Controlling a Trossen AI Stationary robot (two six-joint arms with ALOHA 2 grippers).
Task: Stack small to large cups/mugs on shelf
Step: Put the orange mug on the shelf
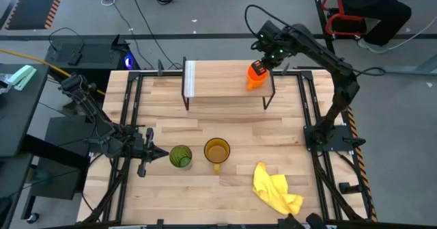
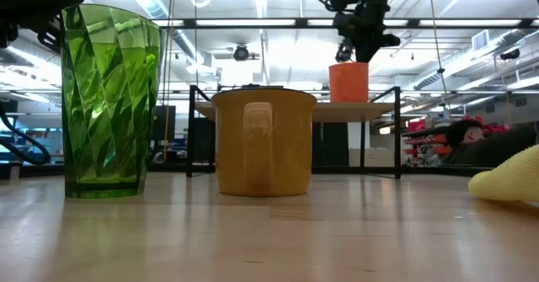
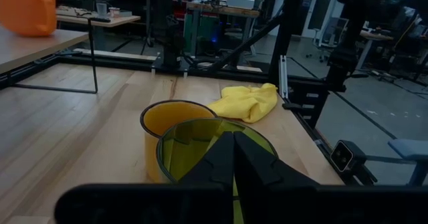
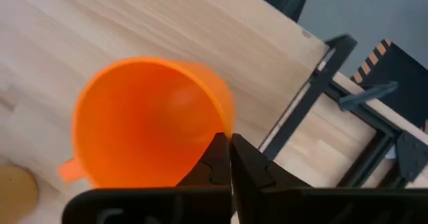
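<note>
Right tool (image 1: 260,63) pinches orange cup (image 1: 255,76) (on shelf (image 1: 225,78)).

The right arm reaches up from its base and bends forward, its elbow high and its wrist tipped downward. The right gripper (image 1: 258,68) hangs at the end of that reach, its two dark fingers (image 4: 221,158) pressed tight together (no gap shows between them in its own wrist view). The left arm lies low and folded, forearm stretched level. The left gripper (image 1: 158,154) points ahead with its fingers (image 3: 231,158) likewise closed to a narrow tip.
</note>
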